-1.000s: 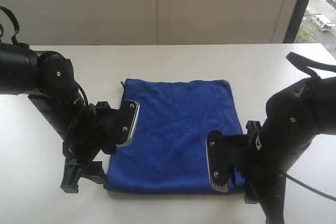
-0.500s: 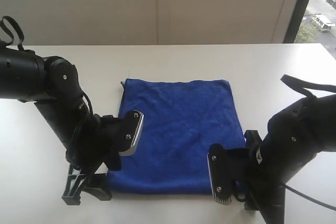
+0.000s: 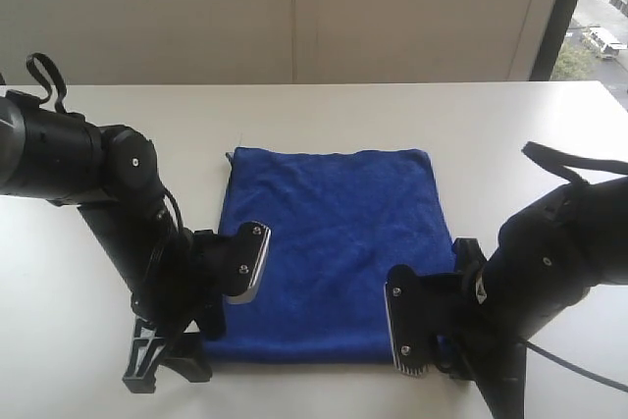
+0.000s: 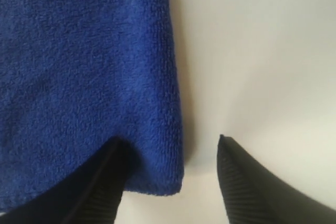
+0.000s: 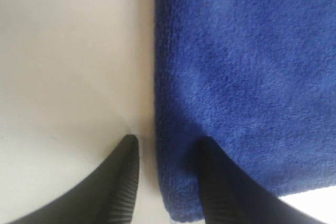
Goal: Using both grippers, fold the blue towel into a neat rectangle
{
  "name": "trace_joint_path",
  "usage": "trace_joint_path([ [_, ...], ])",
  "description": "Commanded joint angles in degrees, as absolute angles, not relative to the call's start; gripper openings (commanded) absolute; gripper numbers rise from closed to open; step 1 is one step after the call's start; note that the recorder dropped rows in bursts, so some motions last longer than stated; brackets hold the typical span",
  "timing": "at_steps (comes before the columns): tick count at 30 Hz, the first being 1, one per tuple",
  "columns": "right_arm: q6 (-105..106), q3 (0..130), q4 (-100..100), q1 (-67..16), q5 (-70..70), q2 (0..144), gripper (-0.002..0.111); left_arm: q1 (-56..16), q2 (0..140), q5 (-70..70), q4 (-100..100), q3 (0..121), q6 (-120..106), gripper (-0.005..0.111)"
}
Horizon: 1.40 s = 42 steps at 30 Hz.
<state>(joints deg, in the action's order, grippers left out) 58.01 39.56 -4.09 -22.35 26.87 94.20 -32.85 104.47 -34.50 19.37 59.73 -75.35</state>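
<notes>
Blue towel point(image 3: 329, 242): near corners first. Left hand point(image 4: 167, 145) closing, fingers point(image 4: 100, 182) spread across near left corner, one over cloth, other over bare desk point(image 3: 491, 125). Right hand point(image 5: 168, 142) closing too, with a narrower gap. Side hem runs between its fingers, one on cloth side, one on desk side. Fingertip contact with cloth: cannot tell. Exterior view: both near corners hidden behind arms point(image 3: 88, 159), right hand partly cut off at frame bottom. Towel lies flat mid-desk between arms. Far edge fully visible.
</notes>
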Motion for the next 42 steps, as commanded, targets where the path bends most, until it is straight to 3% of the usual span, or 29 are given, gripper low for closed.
trace_joint_path([
  [1,58.23,39.21,-4.56,-22.21,26.55,94.40,0.033,-33.30,105.99,-35.75,20.17,59.35,-75.31,0.057],
  [7,58.23,39.21,-4.56,-22.21,26.55,94.64,0.032,-33.30,107.27,-36.10,20.17,59.35,-75.20,0.056],
  [10,58.23,39.21,-4.56,-22.21,26.55,96.32,0.021,-33.30,107.30,-36.10,20.17,59.35,-74.77,0.053],
  [15,58.23,39.33,-4.59,-22.21,26.66,97.74,0.001,-33.30,107.30,-38.81,20.04,59.35,-74.71,0.026],
  [19,56.63,39.43,-4.47,-22.21,27.95,95.88,0.000,-33.30,106.45,-41.72,18.64,59.47,-74.71,0.000],
  [32,55.19,39.43,2.15,-24.36,41.71,83.75,0.000,-33.30,100.67,-53.14,18.76,59.47,-68.47,0.000],
  [42,48.94,39.43,1.52,-28.00,41.13,78.39,0.000,-33.30,95.12,-53.55,18.31,59.47,-63.79,0.000],
])
